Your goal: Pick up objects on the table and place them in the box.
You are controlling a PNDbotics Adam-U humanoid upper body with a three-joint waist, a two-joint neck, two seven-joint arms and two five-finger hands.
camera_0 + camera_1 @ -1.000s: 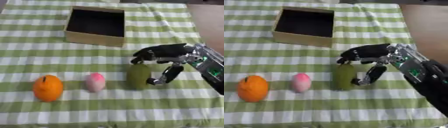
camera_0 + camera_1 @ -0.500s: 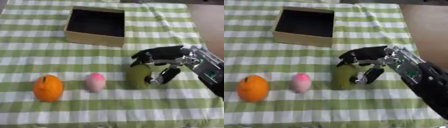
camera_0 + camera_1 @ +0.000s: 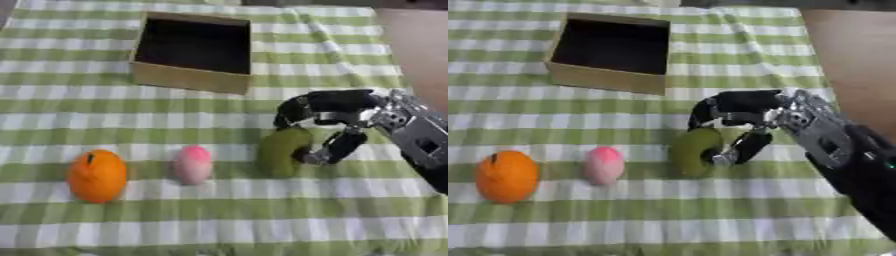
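Observation:
An olive-green fruit point(image 3: 283, 149) lies on the checked cloth, right of centre. My right hand point(image 3: 337, 112) comes in from the right and curls around it, fingers over its top and far side, thumb point(image 3: 332, 148) against its right flank. Left of it lie a pink egg-shaped object point(image 3: 192, 164) and an orange point(image 3: 96, 175), in a row. The brown cardboard box point(image 3: 192, 80) stands open and dark inside at the upper middle. My left hand shows in no view.
The green-and-white checked cloth point(image 3: 219, 215) covers the table. A bare brown tabletop strip point(image 3: 855, 60) shows at the right edge beyond the cloth.
My right hand has closed in around the green fruit, with the fingers now over its top and the thumb at its side. The other objects have not moved.

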